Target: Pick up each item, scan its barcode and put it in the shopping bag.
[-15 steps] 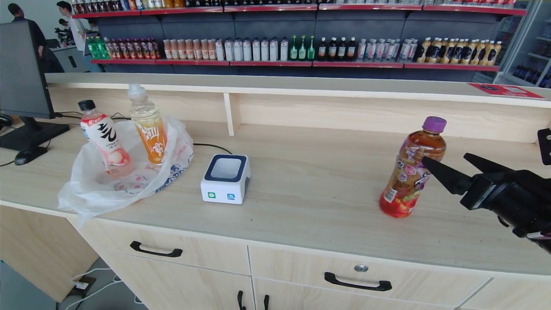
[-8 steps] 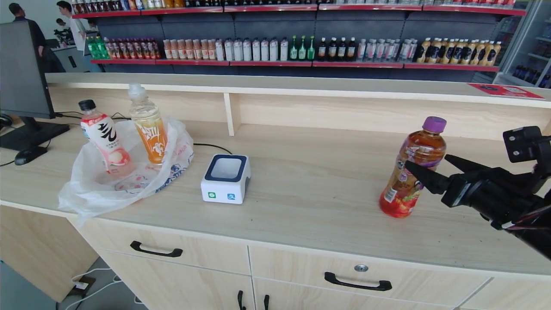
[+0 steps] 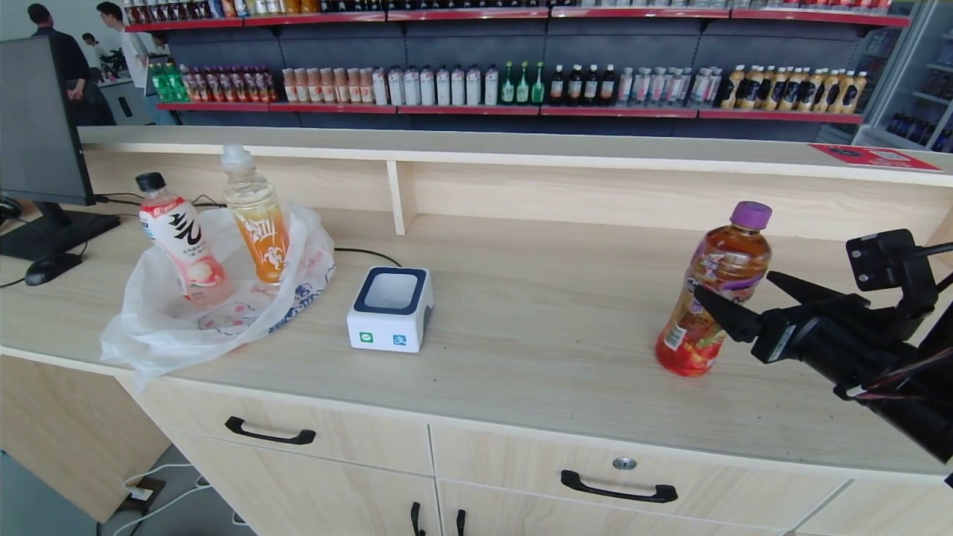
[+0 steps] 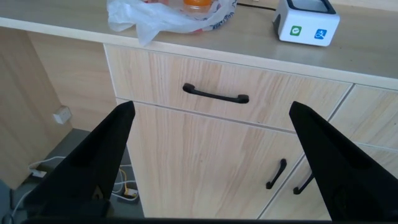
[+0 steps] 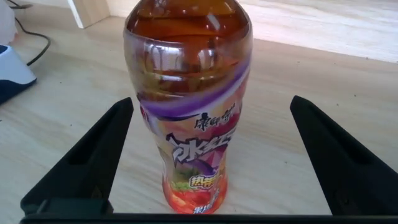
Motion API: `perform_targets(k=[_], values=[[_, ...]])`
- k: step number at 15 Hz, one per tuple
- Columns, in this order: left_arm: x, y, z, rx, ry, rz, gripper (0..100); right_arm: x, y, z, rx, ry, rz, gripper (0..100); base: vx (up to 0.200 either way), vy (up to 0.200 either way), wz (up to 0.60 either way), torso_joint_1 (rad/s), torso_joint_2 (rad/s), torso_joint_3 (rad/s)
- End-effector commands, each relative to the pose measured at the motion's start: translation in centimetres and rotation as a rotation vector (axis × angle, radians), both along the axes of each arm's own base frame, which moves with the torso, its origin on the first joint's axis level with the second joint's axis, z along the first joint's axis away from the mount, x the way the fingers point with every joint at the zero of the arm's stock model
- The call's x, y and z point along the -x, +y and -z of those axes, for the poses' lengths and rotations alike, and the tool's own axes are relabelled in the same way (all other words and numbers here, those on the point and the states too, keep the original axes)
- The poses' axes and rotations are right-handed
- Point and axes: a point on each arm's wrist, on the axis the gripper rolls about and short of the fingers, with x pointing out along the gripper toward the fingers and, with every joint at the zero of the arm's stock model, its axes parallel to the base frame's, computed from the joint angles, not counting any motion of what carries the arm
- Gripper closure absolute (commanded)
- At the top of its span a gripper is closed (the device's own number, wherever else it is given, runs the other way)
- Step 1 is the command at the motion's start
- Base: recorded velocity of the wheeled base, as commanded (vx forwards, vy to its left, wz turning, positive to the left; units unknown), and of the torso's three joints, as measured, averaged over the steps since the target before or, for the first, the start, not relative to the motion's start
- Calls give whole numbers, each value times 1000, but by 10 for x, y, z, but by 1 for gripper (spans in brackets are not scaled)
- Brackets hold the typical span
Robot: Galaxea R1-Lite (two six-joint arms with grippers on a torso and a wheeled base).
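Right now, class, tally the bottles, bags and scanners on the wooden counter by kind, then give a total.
Bottles: 3 (black-capped bottle, white-capped bottle, purple-capped bottle)
Bags: 1 (shopping bag)
Scanners: 1 (scanner)
Total: 5

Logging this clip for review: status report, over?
Right gripper open, straddling upright purple-capped amber tea bottle, not touching. Left gripper open, low before wooden drawer front. Nothing between bottle and white box scanner.

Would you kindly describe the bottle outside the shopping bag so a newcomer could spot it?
On the wooden counter, look right of the white scanner box. The bottle stands upright at the open right gripper. Its purple cap sets it apart from the black-capped bottle and the white-capped bottle in the shopping bag.
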Motion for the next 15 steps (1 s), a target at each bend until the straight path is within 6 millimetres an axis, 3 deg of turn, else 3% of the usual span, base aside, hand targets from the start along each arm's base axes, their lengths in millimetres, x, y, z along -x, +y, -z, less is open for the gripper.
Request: perform_targets(k=[1,6,15], values=[[0,0,0,0,1,0,0,-4,0,13,5,38,6,0,0,0,0,0,0,0],[0,0,0,0,1,-1,0,-31,2,46,-6,8,69,0,0,0,0,0,0,0],[0,0,0,0,1,-1,0,-44,5,43,-16,-19,86,0,0,0,0,0,0,0]])
